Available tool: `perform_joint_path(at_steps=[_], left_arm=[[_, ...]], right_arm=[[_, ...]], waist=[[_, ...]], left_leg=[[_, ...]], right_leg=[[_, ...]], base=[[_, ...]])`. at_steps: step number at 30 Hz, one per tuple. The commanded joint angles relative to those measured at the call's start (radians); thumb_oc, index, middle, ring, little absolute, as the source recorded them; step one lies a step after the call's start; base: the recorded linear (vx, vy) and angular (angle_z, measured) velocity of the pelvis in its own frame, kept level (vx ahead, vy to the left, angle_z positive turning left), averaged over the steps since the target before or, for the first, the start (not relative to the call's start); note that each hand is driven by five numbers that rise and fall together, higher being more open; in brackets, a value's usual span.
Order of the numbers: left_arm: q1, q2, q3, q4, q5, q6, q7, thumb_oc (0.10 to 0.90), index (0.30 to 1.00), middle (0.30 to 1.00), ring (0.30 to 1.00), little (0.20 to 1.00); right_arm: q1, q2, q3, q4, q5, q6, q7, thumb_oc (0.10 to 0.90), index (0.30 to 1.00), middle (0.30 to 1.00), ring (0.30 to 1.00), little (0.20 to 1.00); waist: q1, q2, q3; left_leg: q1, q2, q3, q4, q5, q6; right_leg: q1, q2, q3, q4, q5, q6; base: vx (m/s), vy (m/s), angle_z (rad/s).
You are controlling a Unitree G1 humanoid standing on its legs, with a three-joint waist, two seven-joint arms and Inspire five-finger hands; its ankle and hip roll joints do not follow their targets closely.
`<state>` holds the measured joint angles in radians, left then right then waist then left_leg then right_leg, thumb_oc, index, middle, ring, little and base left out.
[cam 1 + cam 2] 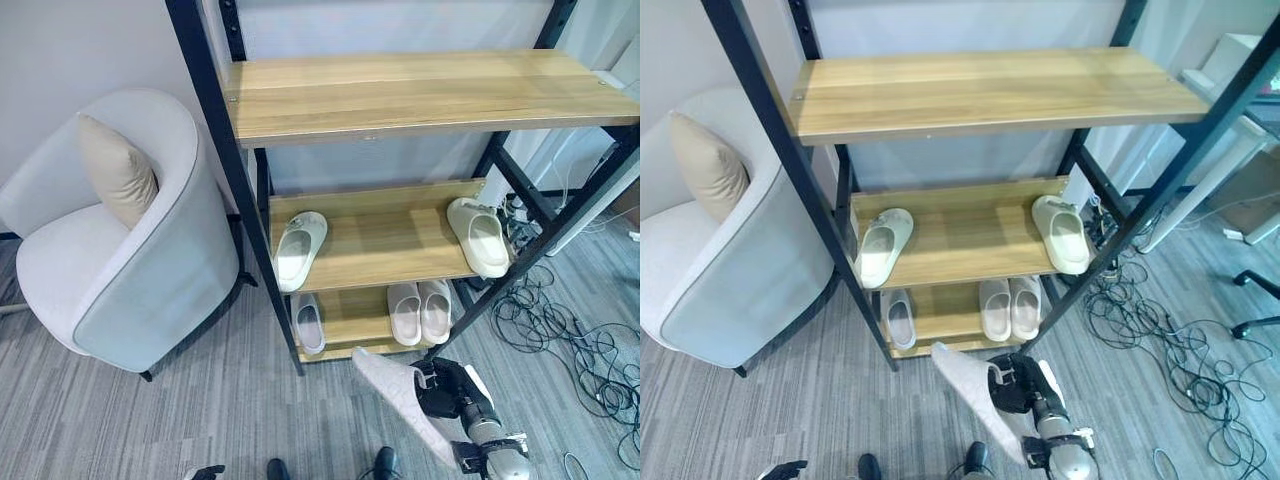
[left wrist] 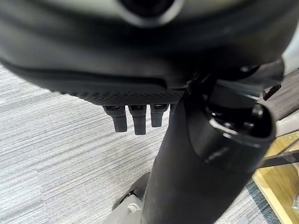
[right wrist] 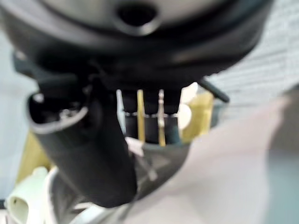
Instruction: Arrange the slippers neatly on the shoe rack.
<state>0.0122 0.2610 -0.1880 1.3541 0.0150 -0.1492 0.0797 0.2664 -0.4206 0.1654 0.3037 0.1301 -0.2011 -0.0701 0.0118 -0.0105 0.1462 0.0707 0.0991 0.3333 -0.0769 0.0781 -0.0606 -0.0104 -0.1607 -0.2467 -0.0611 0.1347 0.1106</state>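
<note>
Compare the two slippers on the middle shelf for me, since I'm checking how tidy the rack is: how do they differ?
The left slipper lies at the middle shelf's left end; the right slipper lies at its right end, so they are far apart, not paired. The left one's toe angles up and right; the right one's angles up and left. Both are cream and lie sole down.

Two cream foam slippers [image 1: 300, 248] on the middle shelf; three pale lilac slippers [image 1: 420, 311] below; one held slipper [image 1: 400, 398]; one grey armchair [image 1: 150, 270].
</note>
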Motion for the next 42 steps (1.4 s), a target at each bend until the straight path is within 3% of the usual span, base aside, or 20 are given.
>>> perform_joint_path(at_steps=[1,12,17,19,23,26,29,30,34,35,36,42], left_arm=[[-0.033,-0.036,-0.013,0.003,0.04,-0.03,-0.018,0.8,0.9,0.9,0.9,0.9],[-0.031,-0.037,-0.008,0.011,0.04,-0.026,-0.02,0.8,0.9,0.9,0.9,0.9],[-0.047,-0.013,-0.013,0.006,0.048,-0.022,-0.017,0.8,0.9,0.9,0.9,0.9],[-0.061,0.007,-0.019,0.008,0.059,-0.023,-0.016,0.8,0.9,0.9,0.9,0.9],[-0.063,0.014,-0.009,0.013,0.058,-0.024,-0.013,0.8,0.9,0.9,0.9,0.9],[-0.063,0.017,0.002,0.0,0.038,-0.031,-0.014,0.8,0.9,0.9,0.9,0.9],[-0.114,0.022,-0.002,-0.042,-0.036,-0.044,-0.001,0.8,0.9,0.9,0.9,0.9],[-0.143,0.023,-0.02,-0.072,-0.073,-0.053,0.009,0.8,0.9,0.9,0.9,0.9],[-0.155,0.022,-0.046,-0.093,-0.081,-0.061,0.017,0.8,0.9,0.9,0.9,0.9],[-0.173,0.027,-0.077,-0.117,-0.098,-0.069,0.03,0.8,0.9,0.9,0.9,0.9],[-0.173,0.028,-0.087,-0.129,-0.111,-0.073,0.039,0.8,0.9,0.9,0.9,0.9],[-0.172,0.042,-0.069,-0.146,-0.188,-0.097,0.073,0.8,0.9,0.9,0.9,0.9]], right_arm=[[-0.047,0.012,-0.012,-0.132,-0.015,-0.093,-0.007,0.4,0.3,0.3,0.3,0.3],[-0.065,0.027,0.005,-0.103,-0.001,-0.082,0.004,0.4,0.3,0.3,0.3,0.3],[-0.085,0.043,0.015,-0.088,0.011,-0.075,0.008,0.4,0.3,0.3,0.3,0.3],[-0.093,0.046,0.018,-0.081,0.017,-0.073,0.012,0.4,0.3,0.3,0.3,0.3],[-0.072,0.044,0.019,-0.076,0.037,-0.076,0.023,0.4,0.3,0.3,0.3,0.3],[-0.054,0.014,0.017,-0.082,0.034,-0.08,0.037,0.4,0.3,0.3,0.3,0.3],[-0.1,-0.023,0.019,-0.087,0.015,-0.087,0.014,0.4,0.3,0.3,0.3,0.3],[-0.164,-0.048,0.01,-0.071,-0.015,-0.091,-0.03,0.4,0.3,0.3,0.3,0.3],[-0.25,-0.073,0.005,-0.04,-0.031,-0.096,-0.081,0.4,0.3,0.3,0.3,0.3],[-0.388,-0.109,0.001,-0.002,-0.033,-0.105,-0.152,0.4,0.3,0.3,0.3,0.3],[-0.442,-0.121,-0.001,0.005,-0.026,-0.107,-0.185,0.4,0.3,0.3,0.3,0.3],[-0.608,-0.151,-0.029,-0.073,-0.087,-0.123,-0.301,0.4,0.3,0.3,0.3,0.3]], waist=[[0.0,-0.025,-0.021],[0.01,-0.043,-0.044],[0.007,-0.047,-0.007],[-0.005,-0.048,0.02],[-0.003,-0.059,0.018],[0.001,-0.06,0.026],[0.004,-0.064,0.102],[0.003,-0.054,0.128],[0.005,-0.043,0.128],[0.015,-0.033,0.137],[0.022,-0.026,0.142],[0.046,-0.002,0.161]], left_leg=[[-0.052,-0.009,-0.079,0.132,-0.131,0.017],[-0.036,-0.037,-0.083,0.077,-0.124,0.031],[-0.061,-0.046,-0.079,0.099,-0.138,0.054],[-0.068,-0.048,-0.079,0.12,-0.149,0.049],[-0.091,-0.039,-0.088,0.163,-0.161,0.039],[-0.105,-0.015,-0.098,0.189,-0.163,0.025],[-0.208,0.017,-0.134,0.286,-0.166,0.014],[-0.324,0.038,-0.168,0.402,-0.198,0.011],[-0.422,0.05,-0.188,0.502,-0.229,0.012],[-0.524,0.06,-0.2,0.625,-0.272,0.02],[-0.547,0.068,-0.21,0.686,-0.321,0.016],[-0.779,0.102,-0.241,0.979,-0.438,0.033]], right_leg=[[-0.003,-0.038,0.015,0.102,-0.108,0.025],[0.01,-0.044,0.034,0.051,-0.059,0.05],[-0.069,-0.049,0.068,0.174,-0.074,0.059],[-0.104,-0.05,0.084,0.159,-0.068,0.06],[-0.094,-0.042,0.102,0.128,-0.068,0.049],[-0.099,-0.034,0.069,0.149,-0.089,0.032],[-0.186,-0.04,0.048,0.252,-0.116,0.018],[-0.277,-0.051,0.043,0.363,-0.165,0.007],[-0.365,-0.056,0.043,0.469,-0.204,0.0],[-0.456,-0.061,0.05,0.575,-0.25,-0.011],[-0.483,-0.059,0.063,0.639,-0.297,-0.006],[-0.732,-0.07,0.092,0.924,-0.424,-0.041]], base=[[0.06,0.01,0.0],[0.03,0.056,0.02],[-0.05,0.07,-0.08],[0.0,-0.02,-0.18],[0.06,-0.065,-0.04],[0.05,-0.12,0.07],[-0.21,-0.152,0.24],[-0.22,-0.131,0.39],[-0.09,-0.059,0.33],[-0.04,-0.037,0.05],[-0.05,-0.041,-0.03],[-0.06,-0.027,-0.07]])
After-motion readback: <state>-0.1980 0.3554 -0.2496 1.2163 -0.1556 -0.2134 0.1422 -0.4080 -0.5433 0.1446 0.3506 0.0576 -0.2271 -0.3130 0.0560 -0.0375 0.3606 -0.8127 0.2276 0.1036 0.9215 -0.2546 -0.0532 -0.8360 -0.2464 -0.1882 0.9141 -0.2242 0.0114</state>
